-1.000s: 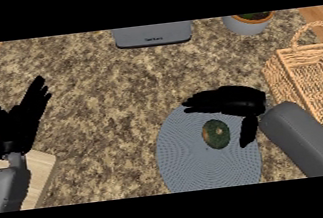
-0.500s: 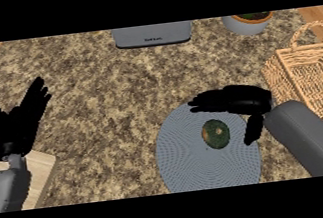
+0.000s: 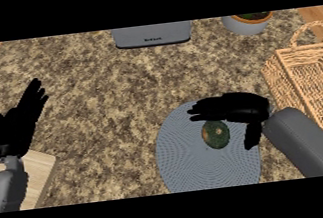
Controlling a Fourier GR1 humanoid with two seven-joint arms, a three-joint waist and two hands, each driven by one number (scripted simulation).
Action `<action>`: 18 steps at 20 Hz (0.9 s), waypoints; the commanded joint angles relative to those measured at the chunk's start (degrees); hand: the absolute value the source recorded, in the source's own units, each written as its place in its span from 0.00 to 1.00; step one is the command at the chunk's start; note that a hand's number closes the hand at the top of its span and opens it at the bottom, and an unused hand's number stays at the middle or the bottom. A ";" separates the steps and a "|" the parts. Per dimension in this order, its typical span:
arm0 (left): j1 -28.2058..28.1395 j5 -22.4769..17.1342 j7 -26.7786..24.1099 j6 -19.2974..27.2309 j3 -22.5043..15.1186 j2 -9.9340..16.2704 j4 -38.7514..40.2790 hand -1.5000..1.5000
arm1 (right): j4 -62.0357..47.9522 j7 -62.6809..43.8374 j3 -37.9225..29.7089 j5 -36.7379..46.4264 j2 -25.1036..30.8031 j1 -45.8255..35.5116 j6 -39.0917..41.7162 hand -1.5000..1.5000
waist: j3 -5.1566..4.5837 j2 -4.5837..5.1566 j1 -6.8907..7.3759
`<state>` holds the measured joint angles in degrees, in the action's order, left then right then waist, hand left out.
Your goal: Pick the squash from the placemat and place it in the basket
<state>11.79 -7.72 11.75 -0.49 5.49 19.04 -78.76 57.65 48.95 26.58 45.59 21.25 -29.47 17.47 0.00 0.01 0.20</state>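
Granite counter (image 3: 117, 86), one squash (image 3: 215, 134), one placemat (image 3: 193, 163), one basket (image 3: 317, 83)

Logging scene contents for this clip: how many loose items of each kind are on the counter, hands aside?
Squash: 1
Placemat: 1
Wicker basket: 1
Grey appliance: 1
Potted plant: 1
Wooden board: 1
Total: 6

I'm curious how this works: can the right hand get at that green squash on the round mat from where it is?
Probably yes. The right hand hangs just over the squash on the mat, fingers spread, and nothing lies between them.
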 commanded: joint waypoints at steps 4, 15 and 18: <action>-0.28 1.84 2.25 0.73 0.38 -2.05 -2.85 0.50 | -2.13 2.70 -2.90 4.48 -2.62 -1.27 1.39 0.00 | 0.01 -0.01 0.00; 0.78 3.39 1.41 0.48 0.95 -3.38 -0.53 0.50 | -5.13 2.55 0.69 14.50 -8.97 0.31 -7.31 1.00 | 0.01 0.02 0.08; 0.45 3.93 -1.23 -0.54 0.81 -3.88 0.52 0.50 | -10.92 5.63 -0.62 16.43 -9.79 -1.04 -10.62 1.00 | 0.02 0.14 0.27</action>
<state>11.69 -5.28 11.83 -1.58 7.13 16.42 -79.12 53.48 52.66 26.59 60.29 15.41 -29.03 10.38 -0.54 -0.44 0.20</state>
